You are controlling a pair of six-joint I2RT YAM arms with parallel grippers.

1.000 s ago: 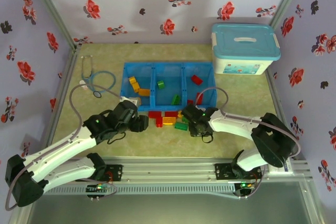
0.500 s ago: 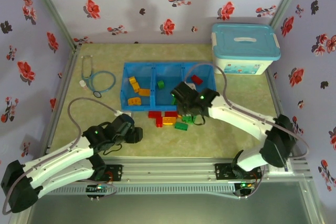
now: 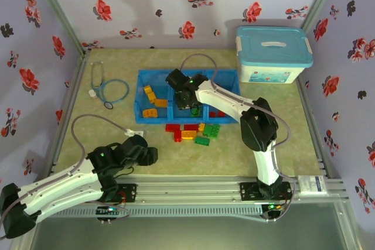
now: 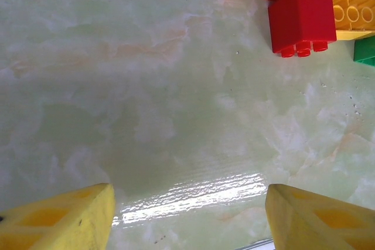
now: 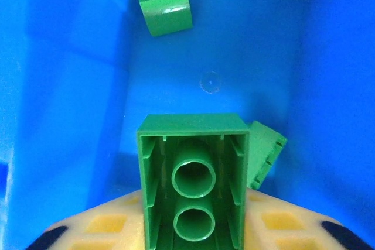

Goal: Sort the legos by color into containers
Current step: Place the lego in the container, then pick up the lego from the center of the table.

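Note:
My right gripper is shut on a green lego, hollow underside up, well above the floor of the middle compartment. Two other green legos lie in that compartment. In the top view the right gripper hangs over the middle of the blue containers, whose left compartment holds orange-yellow legos. Loose red, orange-yellow and green legos lie in front of the tray. My left gripper stands open above bare table, near-left of a red lego.
A white storage box with a light-blue lid stands at the back right. A stethoscope lies left of the tray. The right arm's cable arcs over the tray's right side. A metal rail runs along the near edge.
The right arm swung from the loose pile back and left to the middle compartment, carrying the green lego. The left arm drew back toward the near edge.

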